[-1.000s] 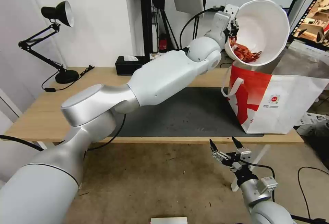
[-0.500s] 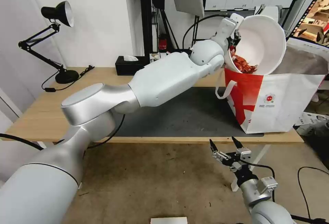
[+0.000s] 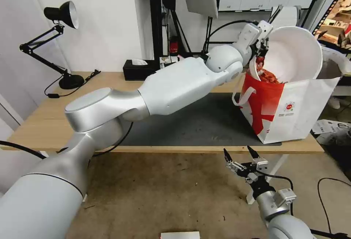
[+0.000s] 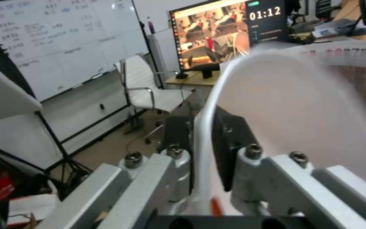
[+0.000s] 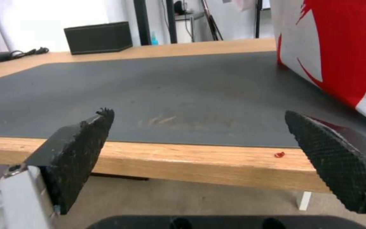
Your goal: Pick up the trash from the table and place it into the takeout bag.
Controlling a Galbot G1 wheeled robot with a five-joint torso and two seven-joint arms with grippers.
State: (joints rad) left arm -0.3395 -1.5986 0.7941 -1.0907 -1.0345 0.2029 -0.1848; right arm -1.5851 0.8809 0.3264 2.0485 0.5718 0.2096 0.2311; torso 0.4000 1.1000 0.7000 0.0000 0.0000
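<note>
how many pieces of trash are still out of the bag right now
1: the white bowl with red scraps, gripped at its rim by the left pincer, tilted and partly inside the takeout bag. A tiny red scrap lies at the table edge. Others may be hidden inside the bag.

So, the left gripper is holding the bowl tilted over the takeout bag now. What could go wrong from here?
1. The white bowl is pinched only at its rim by the left gripper, so it may slip or twist.
2. It is steeply tilted, and the red scraps sit at its low edge by the takeout bag mouth; some could fall outside. One red bit already lies on the table edge.
3. The bowl looks nearly as wide as the bag opening, so it might catch.
</note>
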